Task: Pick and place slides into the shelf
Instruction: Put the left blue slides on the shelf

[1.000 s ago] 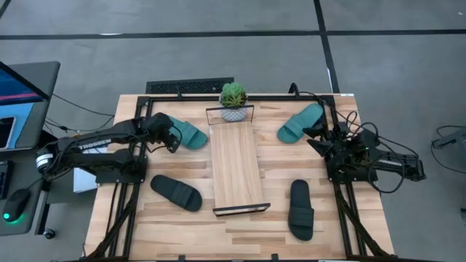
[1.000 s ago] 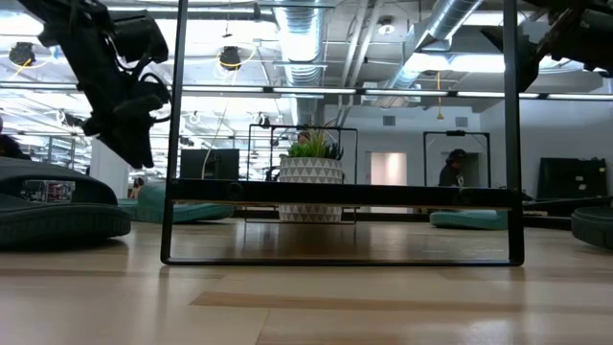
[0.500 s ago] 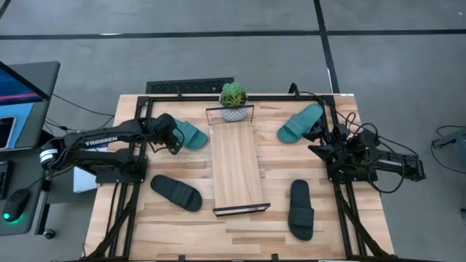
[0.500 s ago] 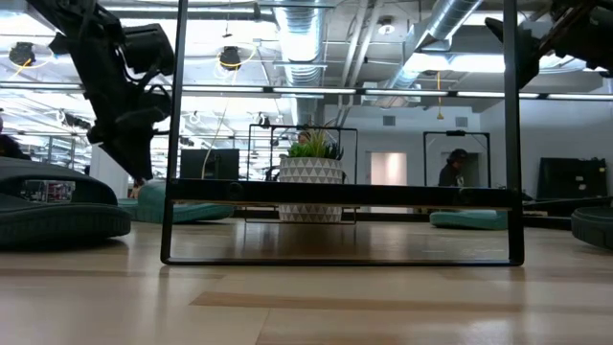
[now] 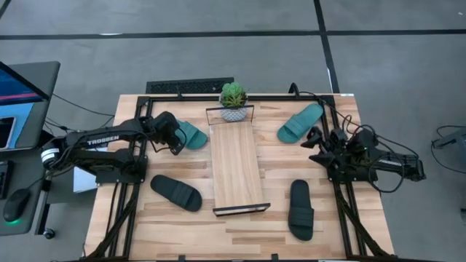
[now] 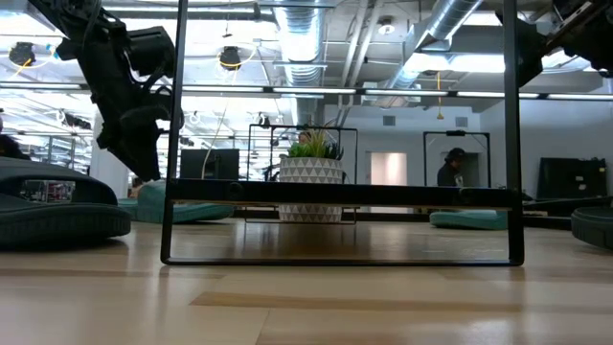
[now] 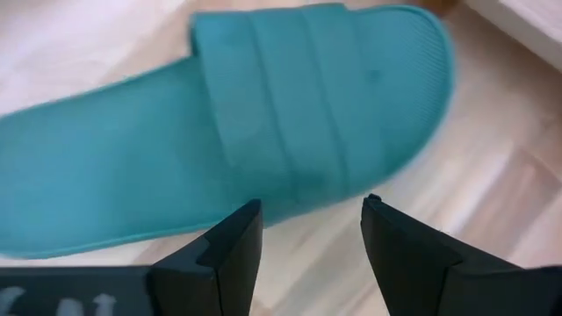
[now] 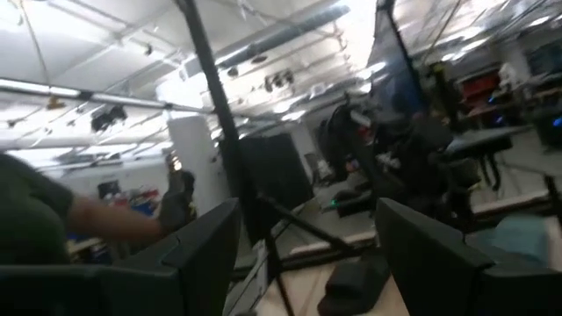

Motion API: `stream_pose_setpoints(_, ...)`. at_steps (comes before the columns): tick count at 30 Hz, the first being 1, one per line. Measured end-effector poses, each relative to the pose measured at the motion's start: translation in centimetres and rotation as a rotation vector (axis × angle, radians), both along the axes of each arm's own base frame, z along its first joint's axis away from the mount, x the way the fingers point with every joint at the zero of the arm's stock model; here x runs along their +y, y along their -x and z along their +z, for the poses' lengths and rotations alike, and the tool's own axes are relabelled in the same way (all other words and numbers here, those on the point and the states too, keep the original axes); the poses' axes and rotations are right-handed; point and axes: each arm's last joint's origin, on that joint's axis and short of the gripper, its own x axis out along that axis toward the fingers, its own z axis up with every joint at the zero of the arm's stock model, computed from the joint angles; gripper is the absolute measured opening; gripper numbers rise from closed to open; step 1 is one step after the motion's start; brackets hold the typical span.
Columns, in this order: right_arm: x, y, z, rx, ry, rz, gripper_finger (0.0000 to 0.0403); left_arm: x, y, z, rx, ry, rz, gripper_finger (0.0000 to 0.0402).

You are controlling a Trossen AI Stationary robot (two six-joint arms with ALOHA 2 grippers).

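Left gripper (image 5: 177, 138) hovers over the left teal slide (image 5: 191, 134), fingers (image 7: 230, 241) about half open, nothing held; wrist view shows the slide's ribbed rubbery sole and broad ridged strap just beyond the fingertips. Right gripper (image 5: 312, 145) sits raised near the tabletop's right edge, fingers apart and empty, just below the right teal slide (image 5: 298, 123). Shelf (image 5: 236, 166) is a long narrow pale-wood plank with thin black wire frames at both ends, lying mid-tabletop (image 5: 182, 225), no slides on it. Left black slide (image 5: 175, 193) lies flat and angled, left of the shelf's near end; right black slide (image 5: 301, 209) lies lengthwise to the shelf's right. Small spiky green plant (image 5: 233, 94) in a white patterned pot (image 5: 234, 113) stands at the shelf's far end.
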Motion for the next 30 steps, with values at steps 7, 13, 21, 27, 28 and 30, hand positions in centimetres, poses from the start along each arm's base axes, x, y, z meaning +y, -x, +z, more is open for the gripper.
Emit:
stream_pose_setpoints(7,0.0,-0.1,-0.2,0.026,-0.007,0.013,0.0256,0.4,0.2,0.0,-0.006,0.012,0.004,0.0183)
stream_pose_setpoints(13,0.0,-0.1,-0.4,0.053,-0.028,0.019,0.0256,0.6,0.4,0.0,0.005,0.001,0.027,0.0183)
stream_pose_setpoints(21,-0.1,-0.5,-2.6,0.287,-0.079,0.013,0.0256,0.7,0.5,0.0,0.022,-0.018,0.043,0.0183)
stream_pose_setpoints(27,-0.5,-0.5,-3.0,0.337,-0.133,-0.026,0.0256,0.7,0.5,0.0,0.013,-0.003,0.034,0.0183)
stream_pose_setpoints(28,-0.6,-0.5,-3.0,0.339,-0.146,-0.033,0.0256,0.7,0.5,0.0,0.011,-0.001,0.032,0.0183)
stream_pose_setpoints(30,-0.8,-0.5,-3.1,0.339,-0.151,-0.046,0.0256,0.7,0.5,0.0,0.011,-0.001,0.032,0.0183)
